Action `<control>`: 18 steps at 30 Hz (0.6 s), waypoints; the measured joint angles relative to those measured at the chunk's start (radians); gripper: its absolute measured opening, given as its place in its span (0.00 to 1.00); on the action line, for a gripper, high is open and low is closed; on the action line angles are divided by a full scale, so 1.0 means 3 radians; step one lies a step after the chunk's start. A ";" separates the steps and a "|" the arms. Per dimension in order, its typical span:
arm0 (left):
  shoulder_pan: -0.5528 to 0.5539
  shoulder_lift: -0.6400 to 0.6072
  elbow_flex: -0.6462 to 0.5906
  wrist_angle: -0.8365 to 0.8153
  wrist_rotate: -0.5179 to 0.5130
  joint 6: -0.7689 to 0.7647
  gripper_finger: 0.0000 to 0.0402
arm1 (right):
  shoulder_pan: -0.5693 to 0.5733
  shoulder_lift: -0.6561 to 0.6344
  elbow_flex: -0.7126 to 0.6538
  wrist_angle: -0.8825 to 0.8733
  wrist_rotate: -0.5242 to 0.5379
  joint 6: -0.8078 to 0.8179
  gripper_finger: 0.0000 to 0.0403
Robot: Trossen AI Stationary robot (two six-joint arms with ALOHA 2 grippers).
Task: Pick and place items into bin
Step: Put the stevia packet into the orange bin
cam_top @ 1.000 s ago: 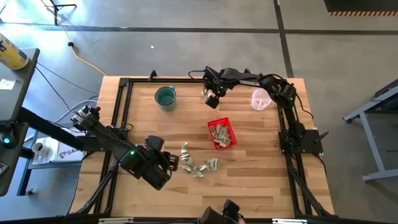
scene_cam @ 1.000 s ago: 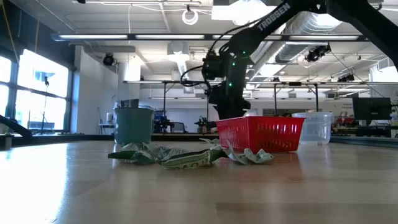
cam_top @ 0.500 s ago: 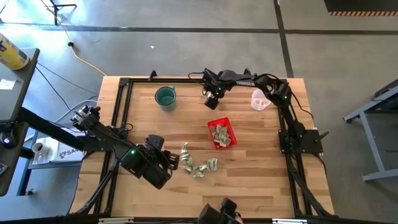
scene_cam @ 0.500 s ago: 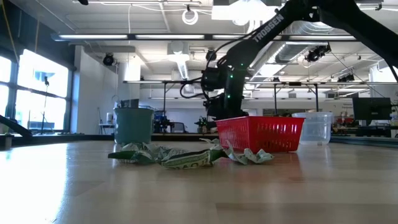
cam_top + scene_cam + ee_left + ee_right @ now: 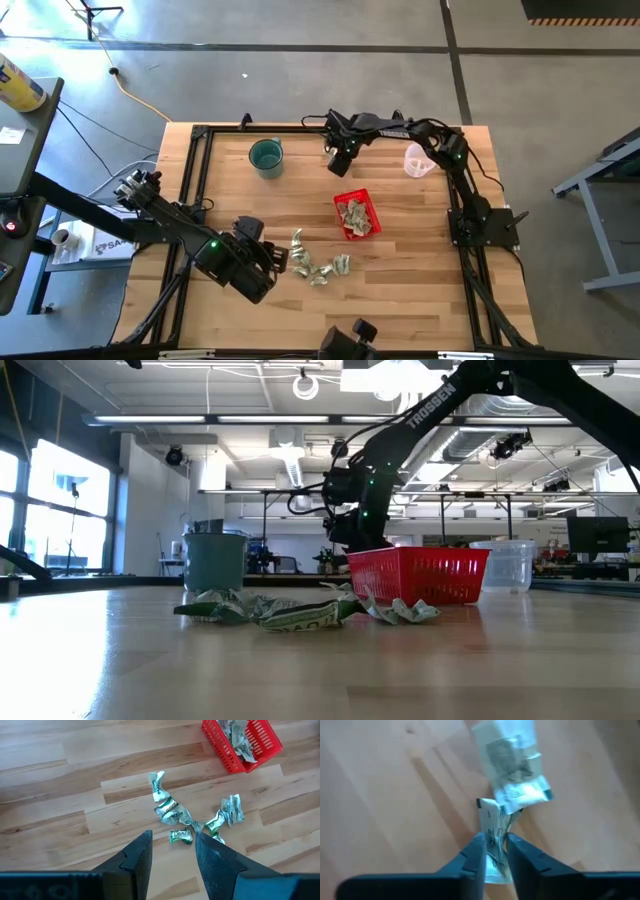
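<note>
The right gripper [image 5: 494, 851] pinches a wrapper [image 5: 496, 832]; it looks light and soft, best held mid-body.

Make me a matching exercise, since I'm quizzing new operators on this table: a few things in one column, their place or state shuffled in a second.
Things:
1. red basket
2. teal cup
3. clear cup
4. right gripper

Place or state:
A. far edge, right-arm side
B. pinching a wrapper
C. mid-table, wrappers inside
D. far edge, left-arm side

Pairs: 1-C, 2-D, 3-A, 4-B
</note>
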 joint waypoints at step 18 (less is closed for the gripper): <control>0.0000 0.0000 0.0000 -0.0008 -0.0034 0.0163 0.45 | 0.0363 -0.0758 0.0003 -0.0864 -0.0510 0.0205 0.00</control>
